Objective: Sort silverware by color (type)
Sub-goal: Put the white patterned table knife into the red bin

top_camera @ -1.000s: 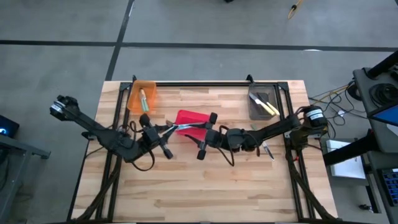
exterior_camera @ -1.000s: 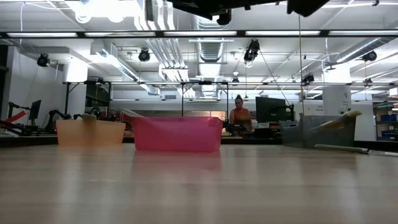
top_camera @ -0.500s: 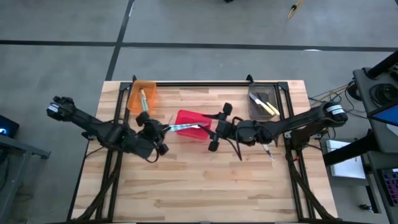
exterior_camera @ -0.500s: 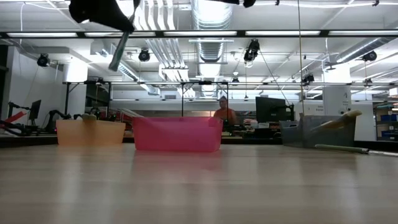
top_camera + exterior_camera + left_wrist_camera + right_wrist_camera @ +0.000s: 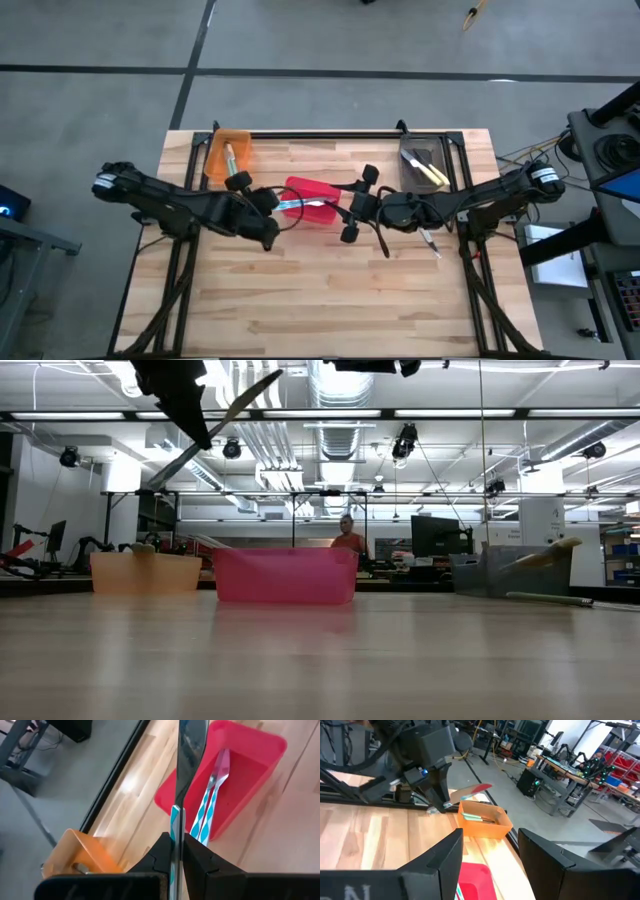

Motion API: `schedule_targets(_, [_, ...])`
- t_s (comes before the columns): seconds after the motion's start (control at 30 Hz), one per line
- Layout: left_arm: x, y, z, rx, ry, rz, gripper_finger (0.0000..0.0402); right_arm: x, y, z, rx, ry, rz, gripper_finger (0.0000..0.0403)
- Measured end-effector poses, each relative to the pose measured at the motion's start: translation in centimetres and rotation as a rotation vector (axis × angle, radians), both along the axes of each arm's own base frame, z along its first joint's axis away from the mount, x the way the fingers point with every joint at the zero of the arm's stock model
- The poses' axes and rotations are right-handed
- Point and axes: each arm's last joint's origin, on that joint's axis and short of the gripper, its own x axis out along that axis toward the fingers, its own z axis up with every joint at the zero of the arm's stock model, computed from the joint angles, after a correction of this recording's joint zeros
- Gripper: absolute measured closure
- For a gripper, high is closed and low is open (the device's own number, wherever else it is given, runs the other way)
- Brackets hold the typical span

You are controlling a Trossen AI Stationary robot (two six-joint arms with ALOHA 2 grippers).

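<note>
My left gripper (image 5: 268, 206) is shut on a light blue-handled utensil (image 5: 298, 205), held high over the red bin (image 5: 322, 190). Two more blue-handled utensils (image 5: 210, 805) lie inside that bin. My right gripper (image 5: 357, 205) hovers open just right of the red bin, touching nothing. The orange bin (image 5: 228, 155) holds a green-handled utensil. Yellow-handled ones lie in the grey bin (image 5: 424, 166). Another utensil (image 5: 431, 241) lies on the table by the right arm. My left gripper pinches the utensil's light blue handle (image 5: 175, 822) between its two fingers (image 5: 161, 851). The utensil runs on along the fingers, its metal end (image 5: 192, 750) pointing away over the red bin. It is lifted clear and slants upward in the low view (image 5: 215, 425).
The three bins stand along the far half of the table: orange at the left, red in the middle, grey at the right. The near half of the wooden table (image 5: 320, 300) is bare. A person (image 5: 347, 542) moves in the room beyond.
My right gripper, open throughout, drew back from the utensil toward the table's right and slightly toward its far edge. My left gripper, keeping its hold, lowered the utensil and came into the low view with the utensil slanting.
</note>
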Motion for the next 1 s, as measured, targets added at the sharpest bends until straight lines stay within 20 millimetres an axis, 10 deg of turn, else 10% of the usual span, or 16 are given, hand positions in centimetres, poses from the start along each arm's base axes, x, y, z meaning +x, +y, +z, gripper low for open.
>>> schedule_targets(1.0, [3.3,-0.8,-2.0,-0.009,0.266,-0.051,0.0388,0.0,0.1,-2.1,-0.053,0.183,0.056,0.0225])
